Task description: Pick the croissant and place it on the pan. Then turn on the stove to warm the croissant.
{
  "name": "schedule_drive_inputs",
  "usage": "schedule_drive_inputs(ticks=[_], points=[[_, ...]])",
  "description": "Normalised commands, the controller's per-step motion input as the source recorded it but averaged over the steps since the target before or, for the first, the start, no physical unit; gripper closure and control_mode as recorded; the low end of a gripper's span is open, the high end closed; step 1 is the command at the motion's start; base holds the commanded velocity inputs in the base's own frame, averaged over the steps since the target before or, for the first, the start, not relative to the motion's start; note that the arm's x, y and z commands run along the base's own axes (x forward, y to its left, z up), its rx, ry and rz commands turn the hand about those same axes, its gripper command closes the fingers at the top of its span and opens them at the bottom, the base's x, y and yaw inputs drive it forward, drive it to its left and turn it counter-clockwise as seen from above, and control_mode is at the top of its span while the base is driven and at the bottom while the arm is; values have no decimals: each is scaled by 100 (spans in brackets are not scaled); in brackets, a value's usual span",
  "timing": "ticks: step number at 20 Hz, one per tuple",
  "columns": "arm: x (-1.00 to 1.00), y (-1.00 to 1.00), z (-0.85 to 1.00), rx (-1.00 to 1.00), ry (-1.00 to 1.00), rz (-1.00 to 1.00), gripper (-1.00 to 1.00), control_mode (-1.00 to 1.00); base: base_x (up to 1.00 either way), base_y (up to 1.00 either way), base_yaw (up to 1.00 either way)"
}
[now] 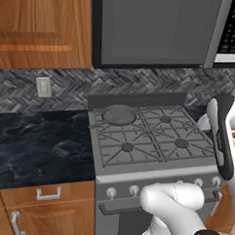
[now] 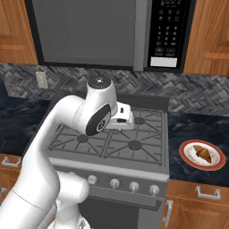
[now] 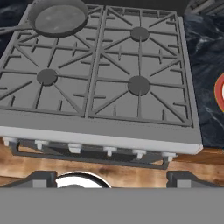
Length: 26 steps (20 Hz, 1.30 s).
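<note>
Croissant (image 2: 203, 154) distant, shape barely legible

Grey microwave (image 2: 89, 33) above range; white plate (image 2: 214, 164) with orange-red rim on dark marble counter (image 1: 35, 144); wall outlet (image 1: 43, 87) on herringbone backsplash.

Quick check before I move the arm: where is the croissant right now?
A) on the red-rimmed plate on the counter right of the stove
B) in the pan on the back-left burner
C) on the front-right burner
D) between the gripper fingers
A: the croissant lies on the plate on the dark counter right of the stove; the pan holds nothing.
</note>
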Motion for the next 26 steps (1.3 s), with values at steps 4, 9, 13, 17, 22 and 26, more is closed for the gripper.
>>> schedule_drive_inputs(ticks=[4,9,13,17,22,26], points=[[-18,-60,0,0,0,0,-100,-100,0,0,0],[-10,-64,0,3,0,0,-100,-100,0,0,0],[0,-60,0,3,0,0,-100,-100,0,0,0],[0,-55,0,2,0,0,-100,-100,0,0,0],[0,-39,0,0,0,0,-100,-100,0,0,0],[0,-30,-2,0,0,0,-100,-100,0,0,0]])
